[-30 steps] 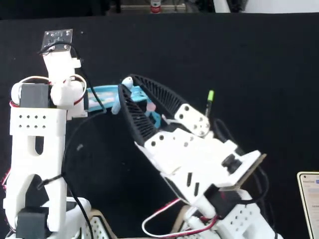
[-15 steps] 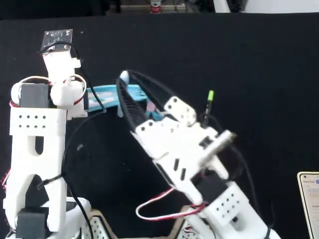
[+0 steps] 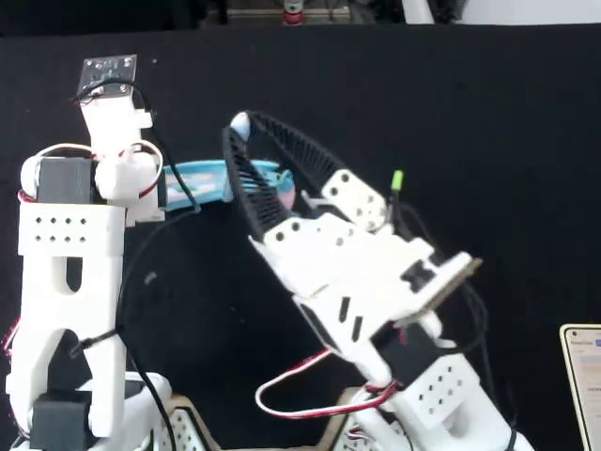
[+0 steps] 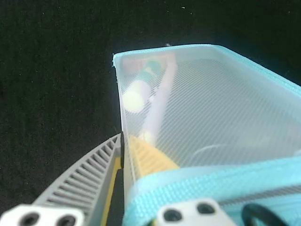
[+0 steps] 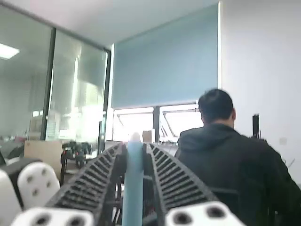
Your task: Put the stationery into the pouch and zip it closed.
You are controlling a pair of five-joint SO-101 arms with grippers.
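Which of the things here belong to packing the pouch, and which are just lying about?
For the job: pouch, clamped in the left gripper; light blue pen, held by the right gripper; probably the green-capped pen on the table.
Lying about: white card or phone at the table's edge.

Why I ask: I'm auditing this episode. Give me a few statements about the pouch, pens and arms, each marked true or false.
The right gripper holds a light blue pen in its jaws. True.
The pouch is empty. False: several items show through its translucent wall.
A green-tipped pen lies on the table near the right arm. True.
The left gripper hangs open, away from the pouch. False: its jaws clamp the pouch's edge.
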